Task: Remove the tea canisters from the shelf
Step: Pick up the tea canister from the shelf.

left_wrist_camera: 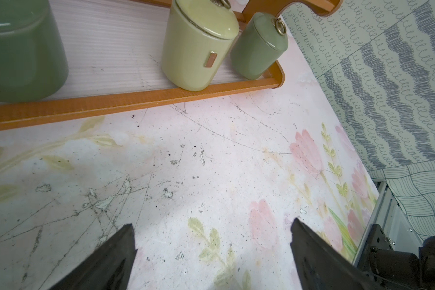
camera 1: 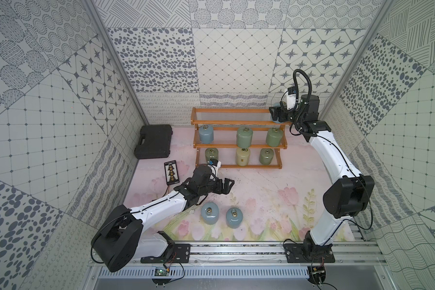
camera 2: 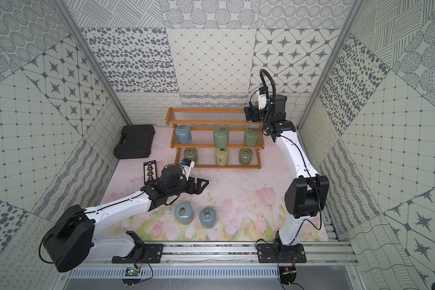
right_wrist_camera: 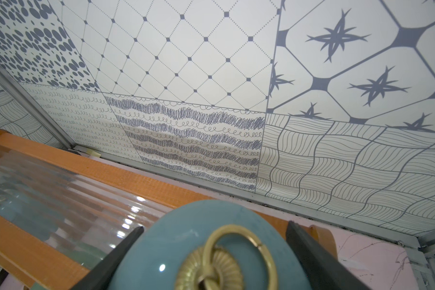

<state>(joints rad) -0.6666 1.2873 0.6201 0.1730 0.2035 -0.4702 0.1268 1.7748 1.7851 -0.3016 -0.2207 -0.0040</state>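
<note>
The shelf (camera 1: 231, 123) stands at the back of the table, in both top views. At the right end of its top tier, my right gripper (camera 1: 274, 113) is closing on a light blue canister (right_wrist_camera: 176, 238), one finger on each side of its lid. The middle tier holds a blue canister (camera 1: 206, 133) and two green ones (camera 1: 244, 136) (camera 1: 274, 136). On the bottom tier stand a green canister (camera 1: 211, 155), a cream one (left_wrist_camera: 199, 45) and another green one (left_wrist_camera: 259, 47). Two blue canisters (camera 1: 209, 213) (camera 1: 234, 217) stand on the table. My left gripper (camera 1: 226, 187) hangs open and empty above the table.
A black plastic case (camera 1: 154, 141) lies to the left of the shelf, and a small black card (camera 1: 171, 173) lies in front of it. Patterned walls enclose the table on three sides. The back wall (right_wrist_camera: 211, 150) runs close behind the shelf.
</note>
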